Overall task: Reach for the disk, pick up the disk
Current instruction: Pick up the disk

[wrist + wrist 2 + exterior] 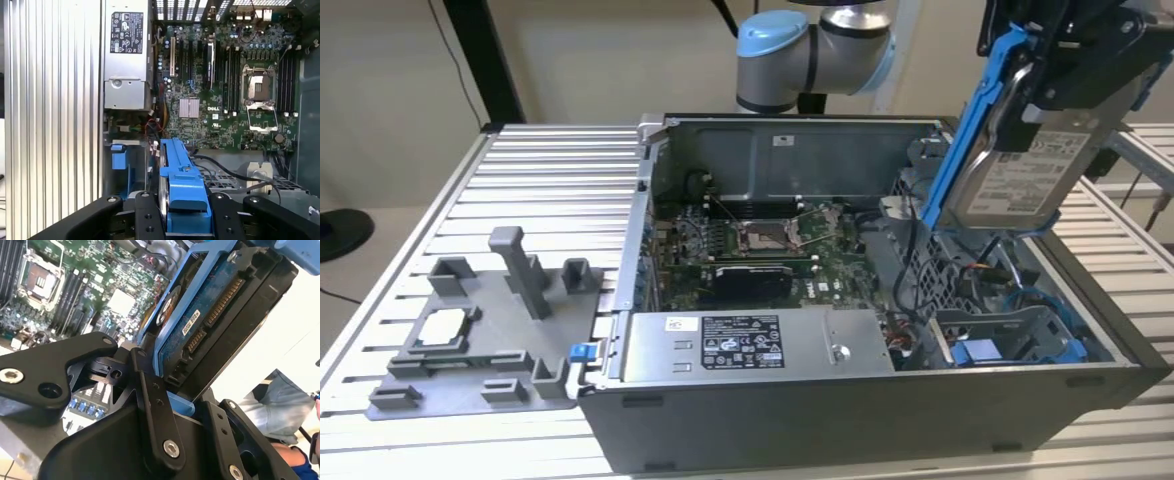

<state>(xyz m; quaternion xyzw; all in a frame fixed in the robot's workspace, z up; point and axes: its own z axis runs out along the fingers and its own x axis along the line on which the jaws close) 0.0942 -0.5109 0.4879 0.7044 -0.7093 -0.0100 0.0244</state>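
On the slatted bench (547,170), the fingers (155,405) pinch the disk (1014,170) above the case (854,400); a loose grip could drop it onto the board (215,95).

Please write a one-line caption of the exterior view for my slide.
The gripper holds the disk by its blue rails, lifted above the open computer case.

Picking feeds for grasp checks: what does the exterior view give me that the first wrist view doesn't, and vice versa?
Exterior view: the disk held label-out above the open case, clamped in the end effector; a grey fixture plate on the slatted table.
First wrist view: top-down motherboard detail, including the square heatsink.
Both: the disk's blue rails, the power supply, the empty CPU socket.
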